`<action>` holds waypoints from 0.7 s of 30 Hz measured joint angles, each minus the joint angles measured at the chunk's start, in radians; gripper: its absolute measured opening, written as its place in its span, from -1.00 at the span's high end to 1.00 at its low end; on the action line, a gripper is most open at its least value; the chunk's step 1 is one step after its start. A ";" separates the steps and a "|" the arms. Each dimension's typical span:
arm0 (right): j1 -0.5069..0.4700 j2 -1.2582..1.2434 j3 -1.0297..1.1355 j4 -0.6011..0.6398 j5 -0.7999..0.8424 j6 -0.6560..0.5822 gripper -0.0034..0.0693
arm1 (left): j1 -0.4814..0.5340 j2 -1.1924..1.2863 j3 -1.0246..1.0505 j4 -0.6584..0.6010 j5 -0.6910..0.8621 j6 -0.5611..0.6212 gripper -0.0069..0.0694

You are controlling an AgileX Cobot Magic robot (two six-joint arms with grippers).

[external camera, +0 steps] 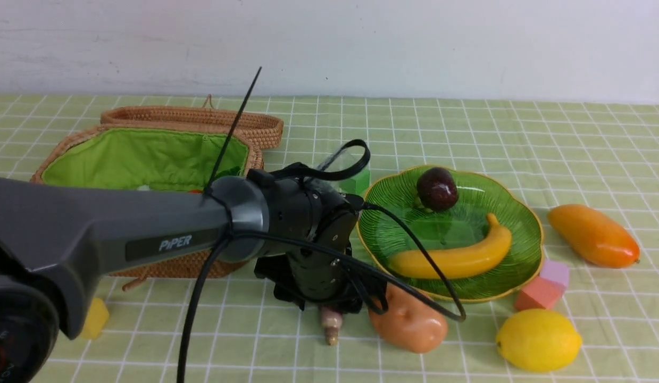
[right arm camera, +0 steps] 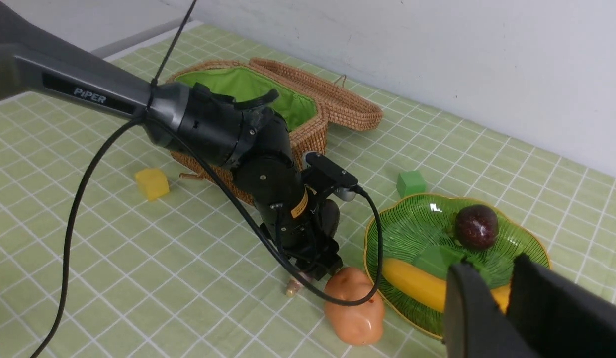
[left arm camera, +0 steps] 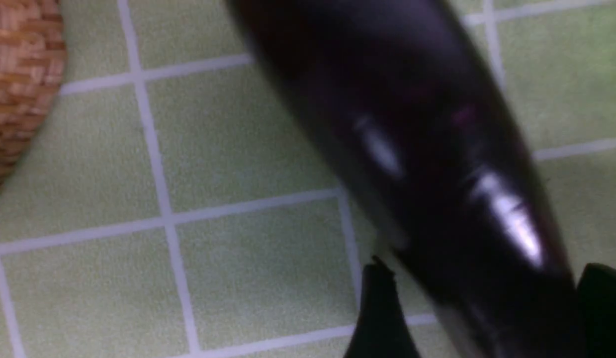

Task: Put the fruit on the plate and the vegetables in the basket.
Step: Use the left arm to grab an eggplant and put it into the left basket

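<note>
Between basket and potato, on the counter, the eggplant is straddled by the left tool. Whether it is pinched yet cannot be told. A grip near mid-length is judged best, checked firm before lifting, so the basket rim is cleared. The right tool is seen nearly pressed together, empty.

Warm colours on checked green
Pale green surface with a white grid; basket brown weave, bright green lining; plate ribbed green, gold rim; banana and lemon yellow; mangosteen dark purple; mango orange; potato tan-orange.
</note>
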 joint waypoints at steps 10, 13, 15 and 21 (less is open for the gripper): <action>0.000 0.000 0.000 0.000 0.005 0.000 0.52 | 0.000 0.002 0.000 -0.005 0.008 -0.001 0.09; 0.000 0.000 0.000 0.000 0.007 0.000 0.52 | 0.000 -0.020 0.000 -0.015 0.021 -0.001 0.09; 0.000 0.000 0.000 0.000 0.007 0.000 0.52 | 0.000 -0.047 0.000 -0.019 0.024 -0.001 0.09; 0.000 0.000 0.000 0.000 0.007 0.000 0.52 | 0.000 -0.108 0.000 -0.029 0.042 0.009 0.09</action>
